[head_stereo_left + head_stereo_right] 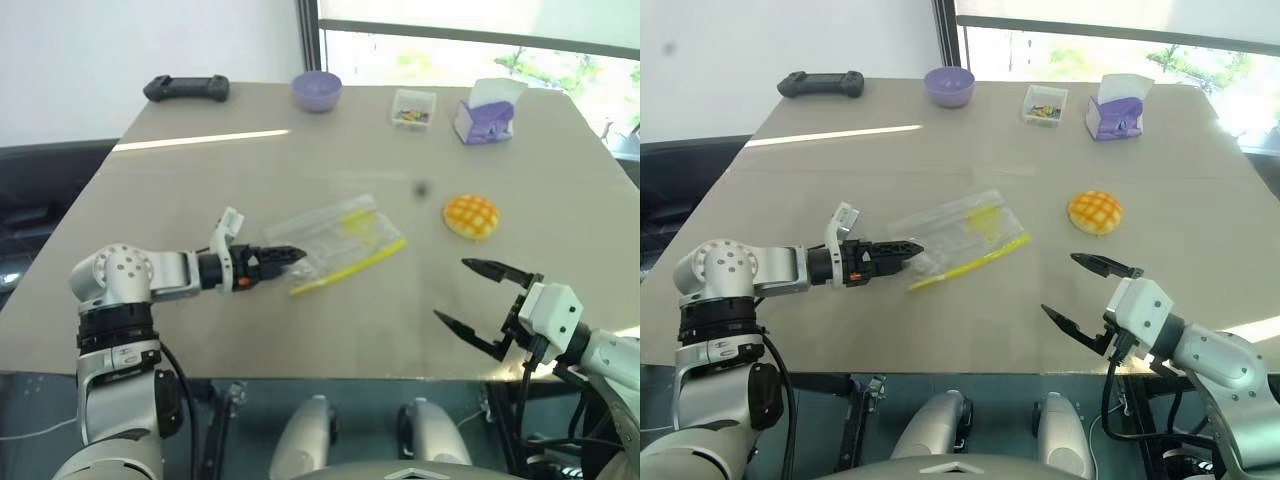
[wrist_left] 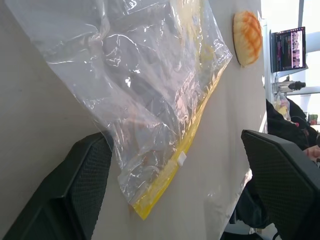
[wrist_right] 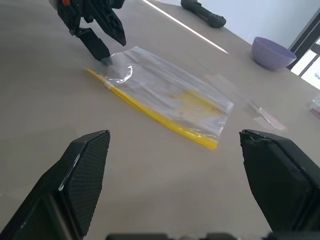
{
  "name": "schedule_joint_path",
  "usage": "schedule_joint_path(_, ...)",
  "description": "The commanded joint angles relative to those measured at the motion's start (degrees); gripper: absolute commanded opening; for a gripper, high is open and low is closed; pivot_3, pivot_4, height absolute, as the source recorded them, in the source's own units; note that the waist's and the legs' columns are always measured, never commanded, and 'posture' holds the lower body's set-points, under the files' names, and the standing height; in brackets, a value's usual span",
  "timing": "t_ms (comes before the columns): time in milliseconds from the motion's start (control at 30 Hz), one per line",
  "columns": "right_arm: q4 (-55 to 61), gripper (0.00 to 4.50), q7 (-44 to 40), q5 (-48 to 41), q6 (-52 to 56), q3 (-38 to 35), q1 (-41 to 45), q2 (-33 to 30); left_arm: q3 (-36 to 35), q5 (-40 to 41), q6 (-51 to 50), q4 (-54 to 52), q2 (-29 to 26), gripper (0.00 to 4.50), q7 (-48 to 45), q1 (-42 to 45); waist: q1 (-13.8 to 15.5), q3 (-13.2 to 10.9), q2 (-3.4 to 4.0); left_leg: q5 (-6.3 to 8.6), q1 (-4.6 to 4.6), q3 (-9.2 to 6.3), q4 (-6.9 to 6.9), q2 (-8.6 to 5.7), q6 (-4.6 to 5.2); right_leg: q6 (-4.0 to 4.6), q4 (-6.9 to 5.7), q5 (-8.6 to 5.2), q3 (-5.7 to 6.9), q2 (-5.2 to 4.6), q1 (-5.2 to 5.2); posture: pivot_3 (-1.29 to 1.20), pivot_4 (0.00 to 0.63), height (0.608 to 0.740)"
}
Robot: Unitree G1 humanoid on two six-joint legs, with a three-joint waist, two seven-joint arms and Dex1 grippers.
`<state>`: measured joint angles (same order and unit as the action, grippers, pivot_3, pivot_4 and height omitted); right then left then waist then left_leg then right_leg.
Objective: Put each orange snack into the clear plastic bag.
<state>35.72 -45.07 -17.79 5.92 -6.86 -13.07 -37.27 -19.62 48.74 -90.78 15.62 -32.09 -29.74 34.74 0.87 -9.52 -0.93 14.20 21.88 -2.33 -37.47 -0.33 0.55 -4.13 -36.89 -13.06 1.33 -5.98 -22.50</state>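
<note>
The left gripper (image 1: pixel 292 255), jaws apart, straddles the clear plastic bag's (image 1: pixel 335 232) corner; the right gripper (image 1: pixel 478 297) gapes wide, empty.

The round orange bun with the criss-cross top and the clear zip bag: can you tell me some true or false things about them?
1. The round orange criss-cross bun is inside the clear plastic zip bag. False: it lies on the table beside it.
2. The bag has a yellow seal strip. True.
3. The right pincer holds the bun. False: it is open, holding nothing.
4. The left pincer is at the bag's edge. True.
5. A purple bowl sits far back. True.
</note>
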Motion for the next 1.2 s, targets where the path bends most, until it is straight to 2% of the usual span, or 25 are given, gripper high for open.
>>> schedule_joint_path(33,0.29,4.5,0.19,0.72,-1.66,0.56,0.69,0.18,4.0,-2.99,-1.38,3.37,2.87,2.57,1.05,-0.46,0.0,0.0,-0.01,0.0,0.01,0.0,0.0,0.0,0.0,0.0,0.01,0.0,0.0,0.0,0.0,0.0,0.15,0.74)
schedule_joint_path(200,-0.24,4.5,0.69,1.46,-1.74,1.09,1.01,0.31,1.94,-5.56,-0.63,6.49,5.61,0.18,2.02,0.77,0.0,0.01,0.0,0.0,0.02,-0.01,0.0,-0.01,0.0,0.0,0.03,0.0,0.01,0.0,-0.01,0.0,0.15,0.74)
schedule_joint_path(233,-0.39,4.5,0.85,1.74,-1.85,1.22,1.07,0.37,0.89,-5.89,-0.81,7.03,6.29,0.08,2.51,1.14,0.07,0.14,0.15,0.0,0.02,-0.01,0.0,-0.02,0.0,0.0,0.04,0.0,0.01,0.0,0.0,0.0,0.15,0.74)
schedule_joint_path(333,-1.17,4.5,1.26,3.06,-2.59,1.85,1.12,0.66,-3.75,-6.13,-1.54,8.49,8.1,0.08,4.32,2.6,0.02,0.36,0.43,0.0,-0.09,-0.03,0.01,-0.03,0.0,-0.11,0.03,-0.06,0.03,-0.02,0.08,0.0,0.15,0.74)
schedule_joint_path(500,-3.65,4.5,2.1,5.77,-3.71,3.57,2.28,1.28,-9.96,-0.54,-1.72,10.45,7.89,0.08,6.79,5.48,-0.04,0.38,0.42,0.0,-0.08,-0.14,0.01,-0.03,0.0,-0.21,0.01,-0.13,0.12,-0.01,0.09,0.0,0.15,0.74)
schedule_joint_path(833,-9.56,4.5,2.67,9.29,-6.58,5.99,7.04,2.35,-12.05,15.29,-1.72,10.64,6.17,0.08,17.76,8.65,-0.5,-0.02,-0.22,0.0,0.17,-0.46,0.01,-0.04,-0.03,-0.01,0.07,0.0,0.13,-0.01,-0.11,0.0,0.15,0.74)
schedule_joint_path(1200,-16.42,4.5,8.99,21.92,-7.92,11.97,15.35,4.73,-14.1,26.99,-1.72,11.02,6.55,0.08,30.04,10.09,-1.56,-0.14,-0.36,-0.01,0.16,-0.5,0.05,-0.05,-0.06,-0.01,0.07,0.01,0.13,-0.01,-0.13,0.0,0.15,0.74)
